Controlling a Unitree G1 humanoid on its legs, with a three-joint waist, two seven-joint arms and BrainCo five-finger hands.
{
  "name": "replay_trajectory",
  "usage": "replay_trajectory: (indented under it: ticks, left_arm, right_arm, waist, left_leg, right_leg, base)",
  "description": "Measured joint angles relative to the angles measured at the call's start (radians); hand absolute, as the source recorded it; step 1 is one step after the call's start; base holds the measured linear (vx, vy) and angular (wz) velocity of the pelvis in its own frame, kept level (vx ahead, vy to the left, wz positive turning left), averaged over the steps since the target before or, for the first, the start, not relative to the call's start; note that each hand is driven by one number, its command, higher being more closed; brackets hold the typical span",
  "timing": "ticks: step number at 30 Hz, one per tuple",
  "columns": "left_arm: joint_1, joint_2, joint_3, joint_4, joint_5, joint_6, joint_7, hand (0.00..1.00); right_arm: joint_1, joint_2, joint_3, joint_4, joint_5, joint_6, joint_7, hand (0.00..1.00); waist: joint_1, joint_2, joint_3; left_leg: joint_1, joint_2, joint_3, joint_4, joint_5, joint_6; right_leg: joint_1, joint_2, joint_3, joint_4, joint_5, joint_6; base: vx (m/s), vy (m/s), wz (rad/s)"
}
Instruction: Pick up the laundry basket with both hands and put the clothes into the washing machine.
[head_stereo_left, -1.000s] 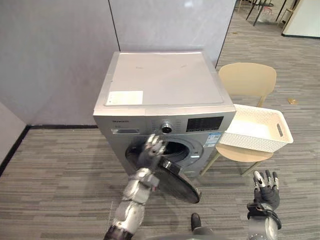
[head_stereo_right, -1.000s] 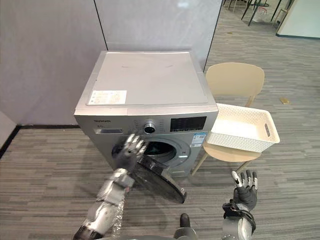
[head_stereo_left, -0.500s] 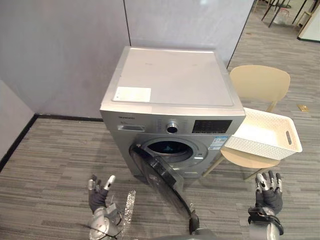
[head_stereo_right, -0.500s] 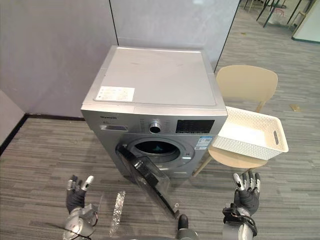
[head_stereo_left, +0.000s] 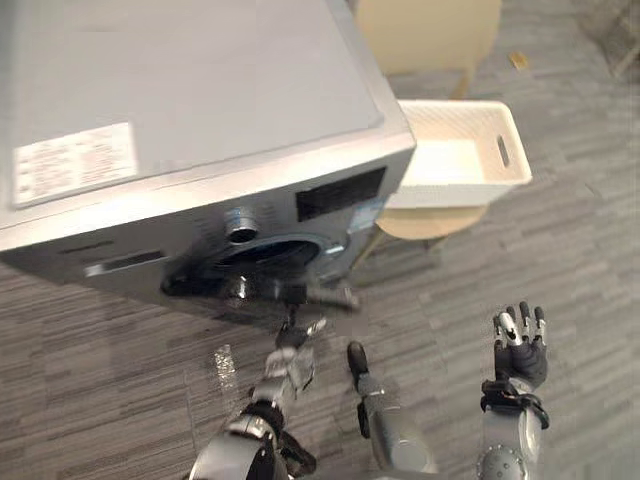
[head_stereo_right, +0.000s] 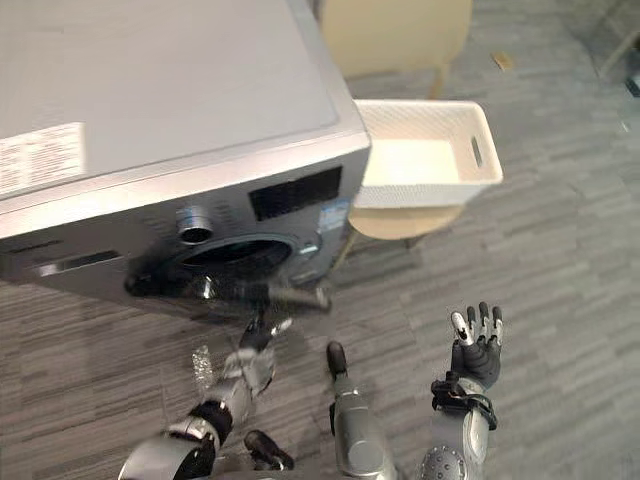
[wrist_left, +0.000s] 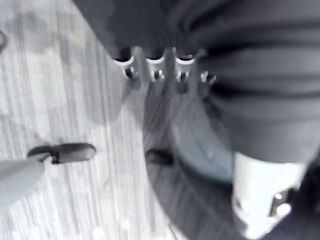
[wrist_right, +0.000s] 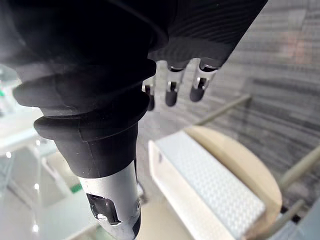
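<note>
The white laundry basket (head_stereo_left: 462, 188) sits on a beige chair (head_stereo_left: 428, 30) just right of the silver washing machine (head_stereo_left: 180, 110). Its inside looks plain white and I make out no clothes. The machine's dark round door (head_stereo_left: 258, 289) hangs open and shows edge-on below the drum opening. My left hand (head_stereo_left: 296, 346) reaches to the outer side of that door with straight fingers (wrist_left: 155, 67), open and holding nothing. My right hand (head_stereo_left: 520, 350) is raised low on the right, open, fingers spread, well short of the basket (wrist_right: 210, 185).
The chair's seat (head_stereo_left: 420, 223) sticks out under the basket, close against the machine's right side. Grey plank floor (head_stereo_left: 580, 260) spreads to the right and in front of the machine.
The whole picture has shifted: the camera has moved nearer and tipped over the machine. My left hand has come down to the door's height, at its outer side. The right hand keeps its raised pose.
</note>
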Motion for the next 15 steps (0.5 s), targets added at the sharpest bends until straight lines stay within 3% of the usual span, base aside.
replay_trajectory:
  ticks: [1, 2, 11, 15]
  left_arm:
    - [-0.036, 0.004, 0.003, -0.001, -0.022, -0.003, 0.001, 0.0]
    - [-0.203, 0.028, 0.056, -0.067, -0.155, -0.018, 0.063, 0.0]
    - [-0.153, 0.018, 0.134, -0.195, -0.184, 0.004, 0.075, 0.0]
    - [0.006, 0.035, 0.135, -0.299, -0.177, -0.071, 0.044, 0.0]
  right_arm:
    - [-0.003, 0.0, 0.003, 0.0, 0.004, 0.0, -0.003, 0.0]
    - [-0.01, 0.0, 0.021, -0.002, 0.014, -0.003, -0.022, 0.0]
    - [0.02, 0.003, 0.048, -0.07, 0.0, -0.004, -0.023, 0.0]
    - [0.022, 0.002, 0.037, -0.05, -0.004, -0.004, -0.017, 0.0]
  waist:
    - [-0.006, 0.0, 0.0]
    - [-0.043, 0.0, 0.01]
    - [-0.033, 0.018, 0.021]
    - [-0.022, 0.042, 0.019]
  left_leg:
    - [0.0, 0.001, 0.011, 0.0, -0.003, -0.004]
    - [0.013, 0.025, 0.067, 0.021, -0.022, -0.023]
    - [0.005, 0.057, 0.051, 0.041, -0.025, -0.027]
    - [0.011, 0.06, 0.001, 0.031, -0.007, -0.026]
  right_leg:
    - [-0.007, 0.005, 0.008, 0.0, 0.004, -0.002]
    - [-0.021, 0.039, 0.056, 0.0, 0.01, -0.005]
    - [-0.012, 0.052, 0.033, 0.0, 0.015, -0.012]
    - [0.022, 0.041, -0.015, -0.001, 0.012, -0.017]
  base:
    - [-0.12, -0.115, -0.91]
    - [-0.12, -0.127, -0.74]
    - [-0.07, -0.082, -0.02]
    - [-0.05, -0.057, 0.35]
